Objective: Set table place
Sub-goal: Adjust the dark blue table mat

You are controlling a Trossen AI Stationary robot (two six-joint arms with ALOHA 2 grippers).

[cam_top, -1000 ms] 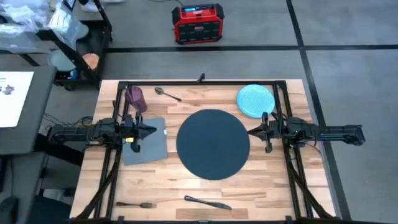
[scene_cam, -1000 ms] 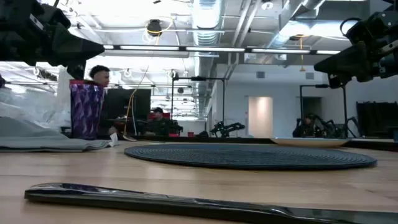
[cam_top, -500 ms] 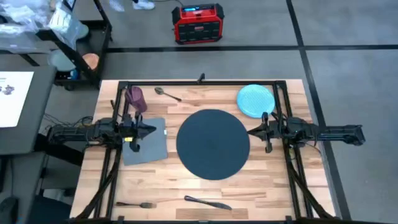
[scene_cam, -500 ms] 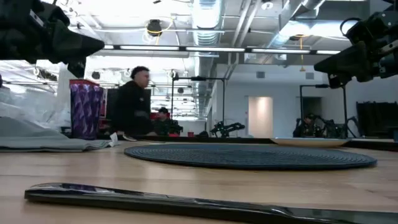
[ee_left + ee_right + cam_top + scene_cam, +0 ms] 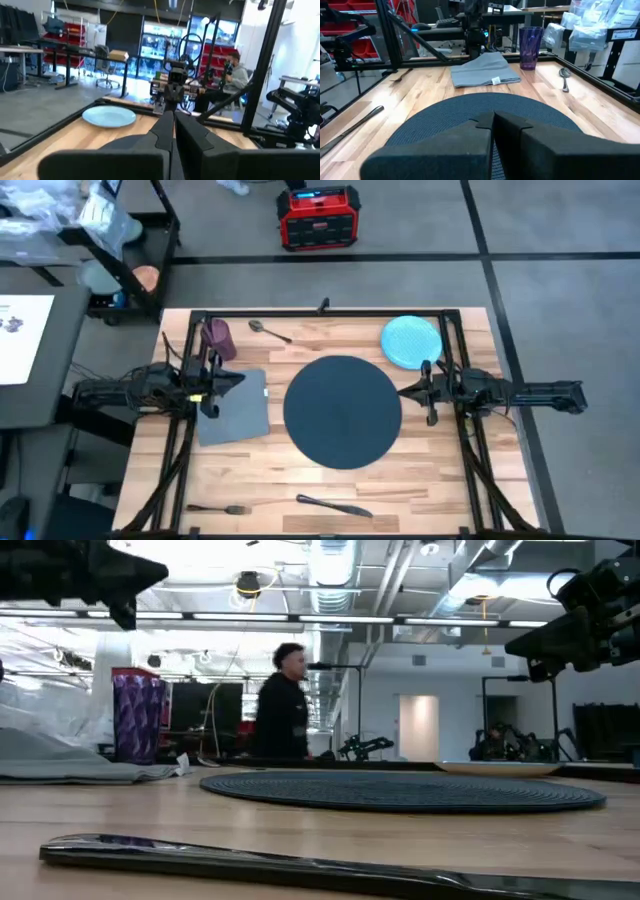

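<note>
One round place flat, mid-table.

The middle of the table is taken by the flat round place, low enough to pass over. Left of it the grey napkin lies flat, with the left gripper hanging above it, fingers pressed together. The purple cup stands tall at upper left, the spoon just beside it. The blue plate fills the upper right, and the right gripper, seemingly closed, sits near the mat's right edge. Along the bottom lie the fork and knife, with bare wood between them and the mat
</note>
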